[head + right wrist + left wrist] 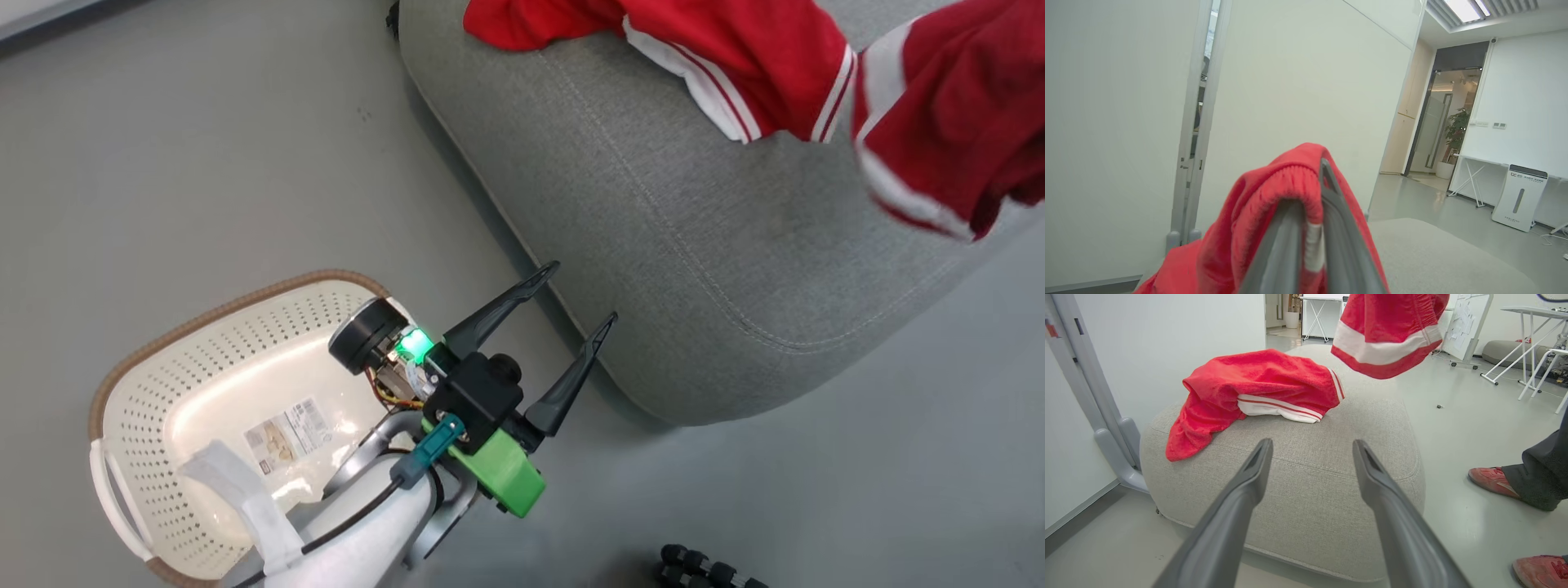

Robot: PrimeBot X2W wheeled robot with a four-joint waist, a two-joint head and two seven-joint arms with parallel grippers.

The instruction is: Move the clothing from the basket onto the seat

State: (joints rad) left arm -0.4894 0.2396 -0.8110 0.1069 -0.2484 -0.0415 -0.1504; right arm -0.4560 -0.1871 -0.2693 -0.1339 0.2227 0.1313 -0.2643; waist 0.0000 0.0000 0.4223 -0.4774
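Nearly done: cream perforated plastic basket (204,343) looks empty; one red striped garment (1257,375) sits on the grey fabric seat (1310,490); right gripper (1310,196) pinches the other garment (1388,330); left gripper (1312,443) gapes empty.

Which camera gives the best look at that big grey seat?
The left wrist view: the seat shows nearly whole, top and front, with one red garment lying on it. The head view shows one end from above, cut off at the edges. The right wrist view shows a strip of its top.

Bare seat (1306,486) faces the left tool (1312,442); a person's shoe (1492,481) stands nearby.
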